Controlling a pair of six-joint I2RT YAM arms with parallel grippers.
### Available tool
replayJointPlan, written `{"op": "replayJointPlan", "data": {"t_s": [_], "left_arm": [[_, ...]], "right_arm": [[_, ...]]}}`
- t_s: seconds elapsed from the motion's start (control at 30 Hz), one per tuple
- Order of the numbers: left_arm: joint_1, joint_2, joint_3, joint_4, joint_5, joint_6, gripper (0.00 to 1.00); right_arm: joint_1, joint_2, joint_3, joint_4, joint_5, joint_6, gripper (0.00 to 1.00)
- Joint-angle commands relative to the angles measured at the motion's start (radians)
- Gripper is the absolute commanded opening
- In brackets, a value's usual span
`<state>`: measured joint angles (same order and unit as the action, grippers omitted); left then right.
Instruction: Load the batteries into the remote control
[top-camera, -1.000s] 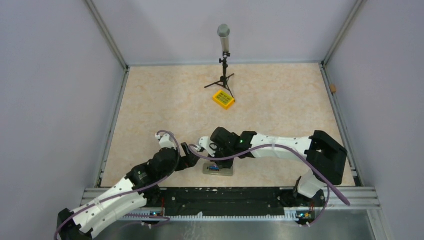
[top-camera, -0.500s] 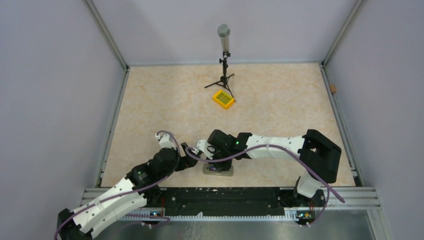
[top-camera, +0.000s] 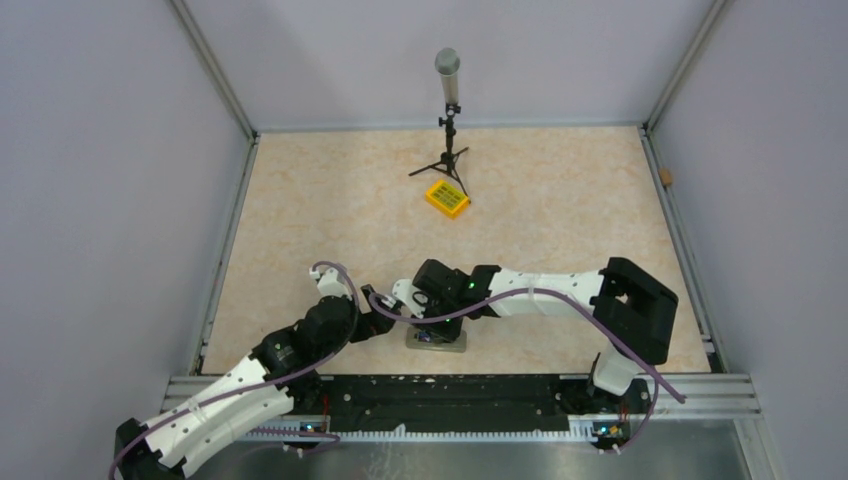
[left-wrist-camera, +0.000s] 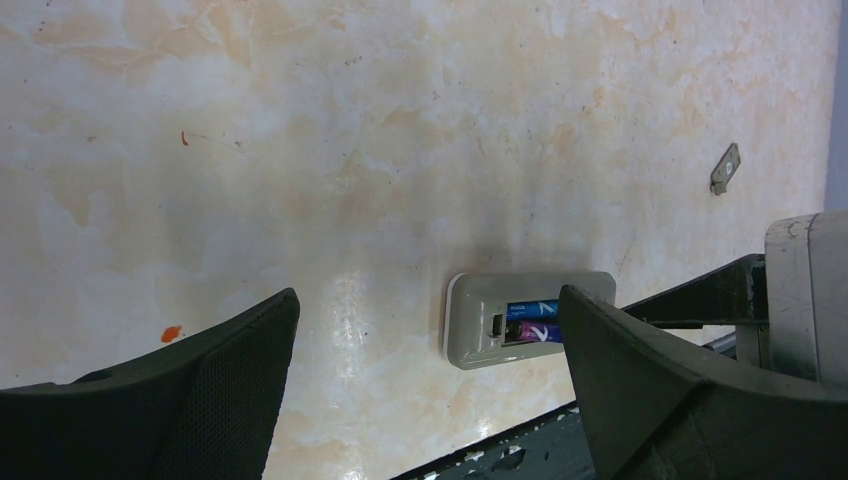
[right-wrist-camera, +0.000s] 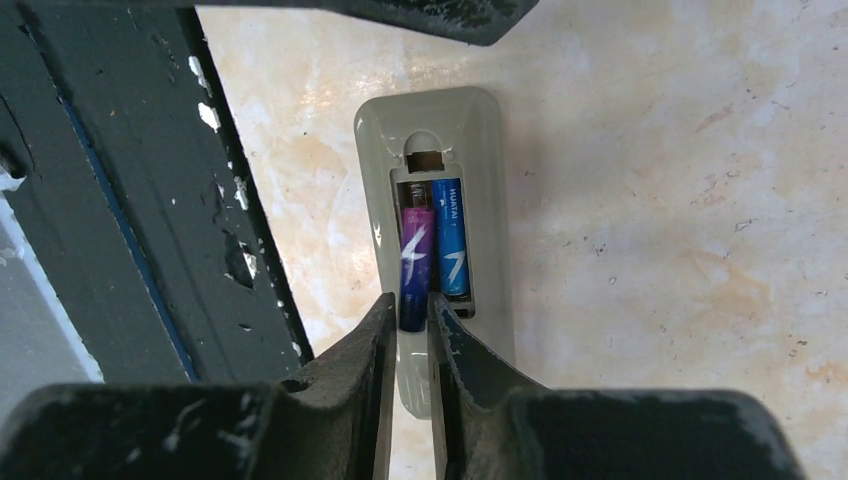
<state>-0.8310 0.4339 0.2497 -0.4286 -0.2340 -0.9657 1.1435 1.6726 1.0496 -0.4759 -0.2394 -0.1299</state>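
**Operator:** Far left of the top view, what is shown?

**Instructor:** Your left pincer (top-camera: 375, 318), released and carrying nothing (its own wrist view shows the jaws spread wide). It hangs over the surface (top-camera: 330, 200), near the left end of the remote control (top-camera: 445, 345).

**Operator:** And at centre?

**Instructor:** The remote control itself, lying back-up beside the front rail (right-wrist-camera: 130, 220) with its battery bay uncovered. Of the batteries, the blue cell (right-wrist-camera: 452, 240) sits in the slot farther from the rail. The purple cell (right-wrist-camera: 413, 250) occupies the slot nearer the rail, its far end toward the terminal.

**Operator:** To the right?

**Instructor:** Your right pincer (right-wrist-camera: 412, 305), clenched on the purple cell's near end, its arm reaching in from the right base.

**Operator:** Which step is this?

**Instructor:** By my reading, seating the second cell; whether it lies flat cannot be told. The next move calls for you to press that near end down in line with its slot. Then open only slightly and lift straight away, so the cell is not dragged out. Your left pincer could steady the remote control meanwhile.
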Motion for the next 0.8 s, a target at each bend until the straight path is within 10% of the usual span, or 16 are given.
{"op": "replayJointPlan", "data": {"t_s": [0.0, 0.77], "left_arm": [[0.003, -0.013, -0.013, 0.015, -0.017, 0.001, 0.99], [0.004, 0.169, -0.061, 0.249, 0.225, 0.059, 0.99]], "right_arm": [[0.012, 0.001, 0.050, 0.032, -0.015, 0.003, 0.18], [0.010, -0.371, -0.153, 0.123, 0.226, 0.243, 0.22]]}}
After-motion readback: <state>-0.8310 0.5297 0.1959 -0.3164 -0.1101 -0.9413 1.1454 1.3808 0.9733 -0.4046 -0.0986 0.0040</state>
